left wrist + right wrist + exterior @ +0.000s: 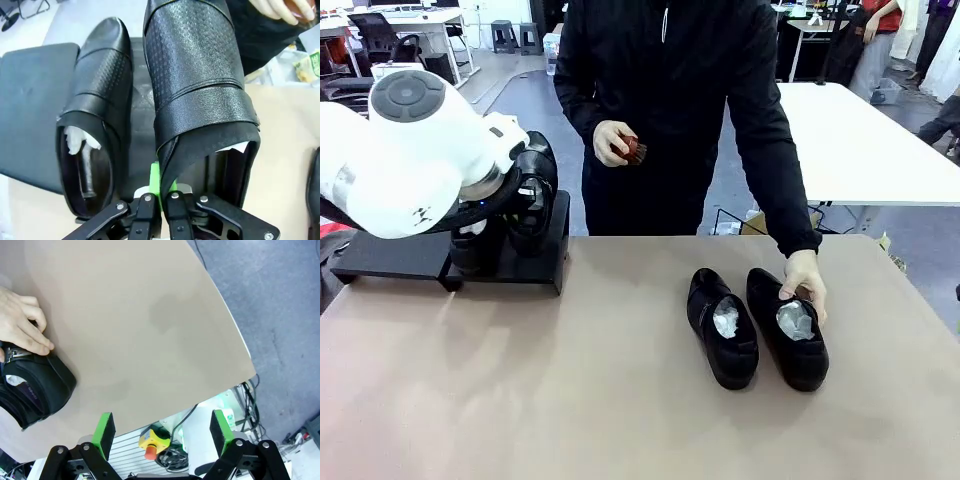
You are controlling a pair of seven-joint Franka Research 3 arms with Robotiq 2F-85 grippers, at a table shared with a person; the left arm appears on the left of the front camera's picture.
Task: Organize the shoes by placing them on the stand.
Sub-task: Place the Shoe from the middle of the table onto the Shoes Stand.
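Observation:
Two black shoes lie side by side on the tan table right of centre, one (722,330) to the left and one (788,335) to the right, each stuffed with white paper. A person's hand (806,282) rests on the right one; its heel (35,385) also shows in the right wrist view. At the far left stands the black stand (400,255). One shoe (97,85) sits on the stand (35,100). My left gripper (161,195) is shut on the collar edge of a second shoe (195,75) beside it, over the stand. My right gripper (162,426) hangs open off the table's edge, holding nothing.
The person's other hand holds a small reddish-brown brush (634,150) at chest height. My left arm (410,150) hides part of the stand. A white table (860,130) stands behind. A yellow stop button box (152,441) sits below the table edge.

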